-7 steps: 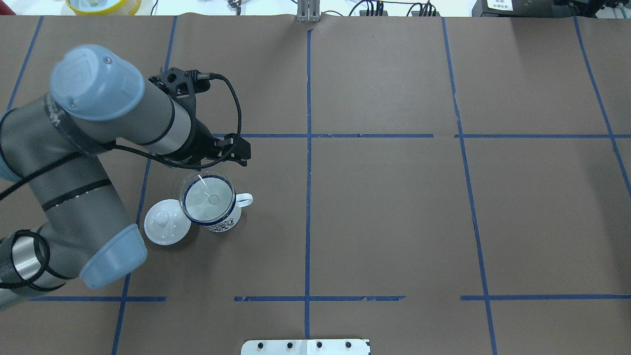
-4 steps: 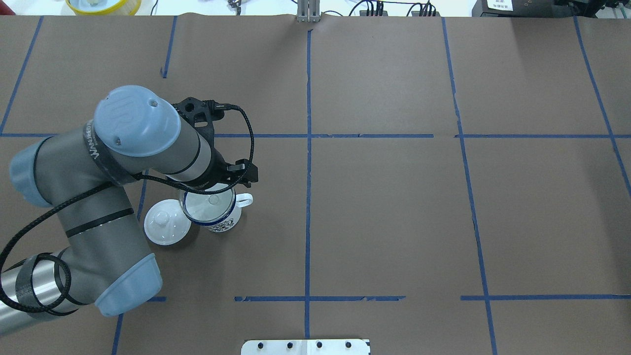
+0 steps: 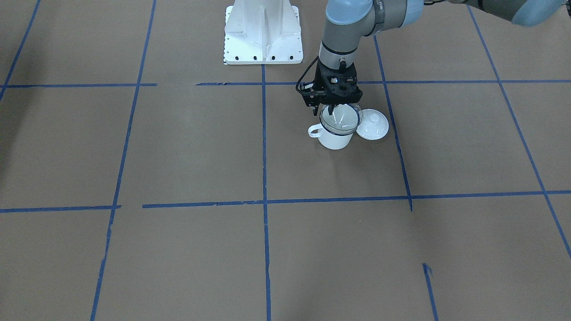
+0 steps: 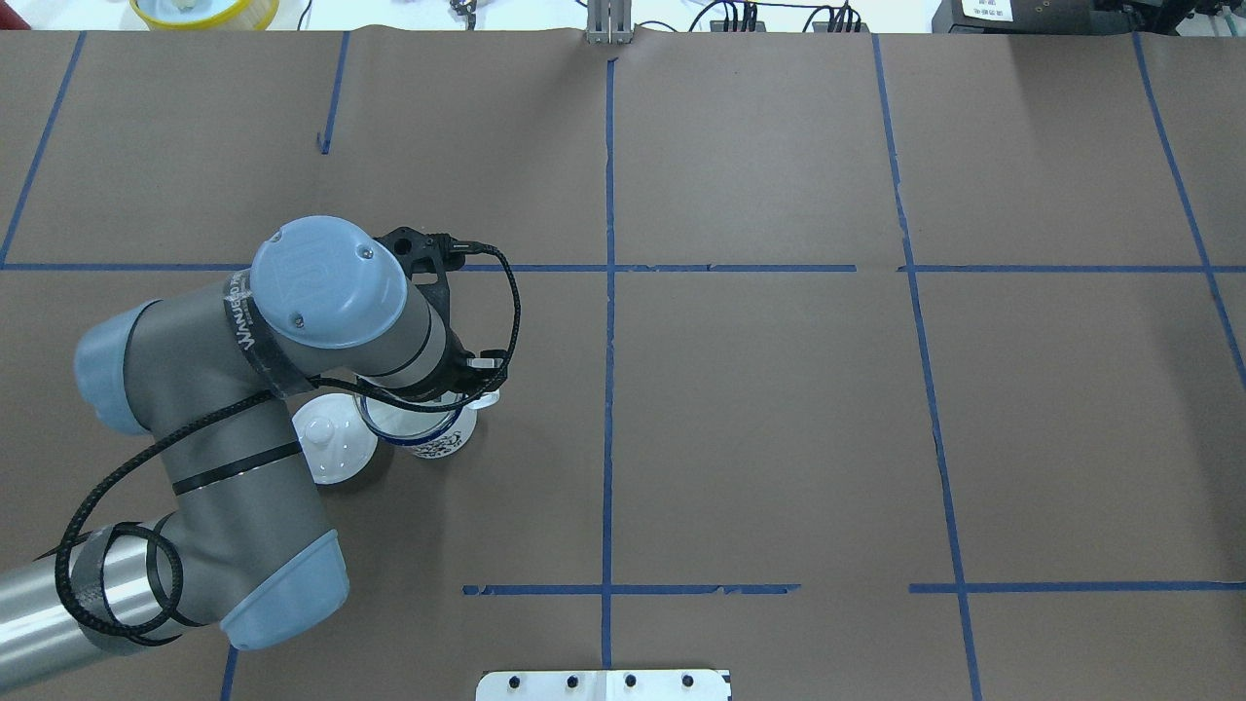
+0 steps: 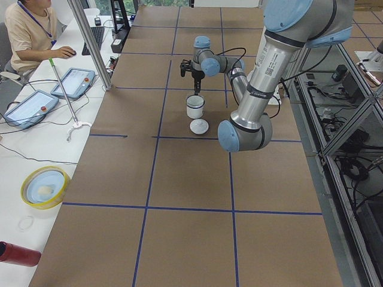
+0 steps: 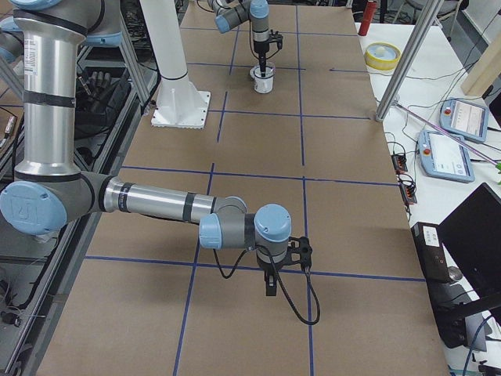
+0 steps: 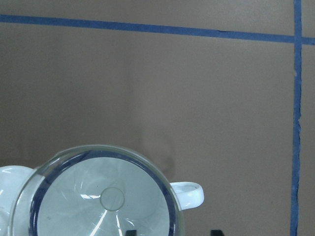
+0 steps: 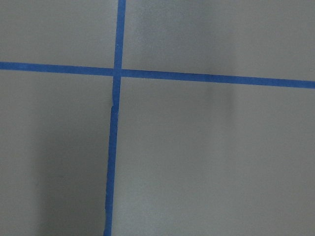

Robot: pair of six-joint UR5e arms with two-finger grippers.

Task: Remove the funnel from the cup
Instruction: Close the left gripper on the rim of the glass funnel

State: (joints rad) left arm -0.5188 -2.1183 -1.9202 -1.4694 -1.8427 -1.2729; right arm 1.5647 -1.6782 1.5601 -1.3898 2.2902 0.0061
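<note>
The clear funnel point(image 3: 341, 118) sits mouth up in the white cup point(image 3: 334, 139), which has a dark blue rim and its handle toward the table's middle. In the left wrist view the funnel point(image 7: 106, 196) fills the cup's mouth and the handle point(image 7: 189, 193) sticks out. My left gripper point(image 3: 335, 108) hangs just over the cup's robot-side rim. Its two fingertips point(image 7: 130, 232) show apart at the bottom edge of the wrist view, so it is open and holds nothing. In the overhead view the wrist hides most of the cup point(image 4: 433, 440). My right gripper point(image 6: 270, 283) shows only in the exterior right view; I cannot tell its state.
A white round knobbed lid point(image 3: 374, 125) lies on the table right beside the cup, also seen in the overhead view point(image 4: 331, 450). The brown table cover point(image 4: 779, 409) carries blue tape lines. The white robot base point(image 3: 262, 31) stands behind the cup.
My left arm has moved toward the robot's side. Its gripper went from beyond the cup to over it, and the wrist now hides most of the funnel in the overhead view.
</note>
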